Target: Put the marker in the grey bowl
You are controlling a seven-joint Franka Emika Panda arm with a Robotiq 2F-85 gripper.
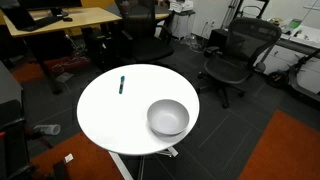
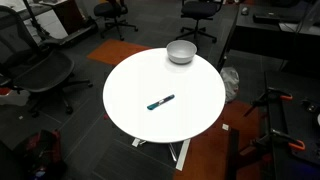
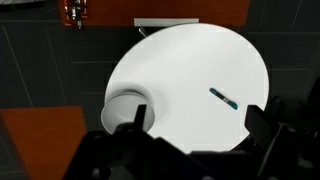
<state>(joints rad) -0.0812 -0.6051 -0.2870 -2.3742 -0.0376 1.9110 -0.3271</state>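
The marker (image 1: 122,84) is a short dark teal pen lying flat on the round white table (image 1: 110,115); it also shows in the exterior view (image 2: 160,102) and in the wrist view (image 3: 223,98). The grey bowl (image 1: 167,117) stands upright near the table's edge, well apart from the marker, also in an exterior view (image 2: 181,51) and in the wrist view (image 3: 122,106). My gripper (image 3: 195,122) hangs high above the table, fingers spread wide with nothing between them. It does not show in either exterior view.
Black office chairs (image 1: 232,55) (image 2: 40,75) stand around the table. Wooden desks (image 1: 70,20) line the back. Orange carpet patches (image 1: 290,150) lie on the dark floor. White feet stand under the table.
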